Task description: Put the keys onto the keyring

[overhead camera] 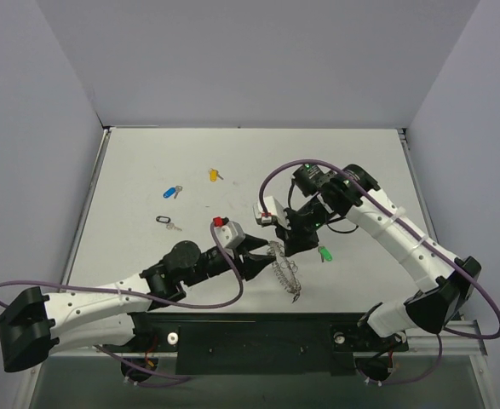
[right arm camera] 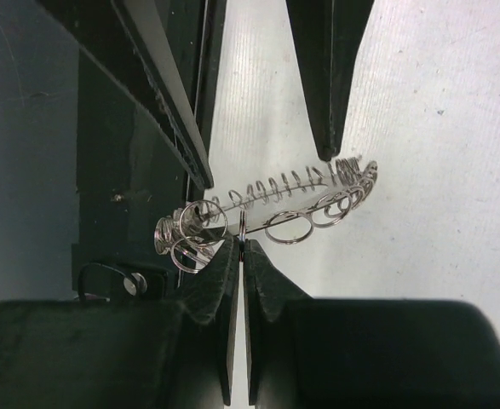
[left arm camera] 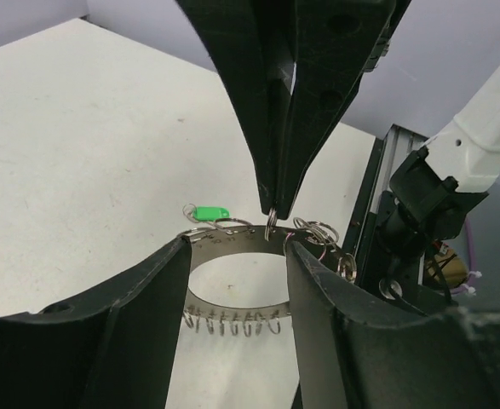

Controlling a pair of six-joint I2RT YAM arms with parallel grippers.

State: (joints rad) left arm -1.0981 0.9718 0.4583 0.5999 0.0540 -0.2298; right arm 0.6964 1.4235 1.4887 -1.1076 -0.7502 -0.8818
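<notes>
You had the keyring (left arm camera: 232,240) near the front edge of the table (overhead camera: 147,162), apparently held clear of it, hanging from the right gripper near the fingers (left arm camera: 113,332) of the left gripper (overhead camera: 265,260). Its jaws stood partly open and were still closing on the hoop. The right gripper (right arm camera: 243,245) was pinched all but closed on one wire loop (left arm camera: 272,223) at the hoop's far rim. The hoop looked like a thin flat band of grey metal, stiff enough to bear a squeeze across its width but smooth and likely to swivel in hard black fingers, so the band was the place to brace it. The loops were fine bright wire, springy and light (easy to bend out of true, I'd judge), and best taken edge-on, as you had this one. The keys lay on the matte white top: the green key (overhead camera: 324,254) just beside the right gripper, the black key (overhead camera: 166,221), blue key (overhead camera: 172,192) and yellow key (overhead camera: 215,175) well off to the left. Each looked tiny and nearly weightless, its plastic head the only part offering a real grip. None was on the ring yet.
</notes>
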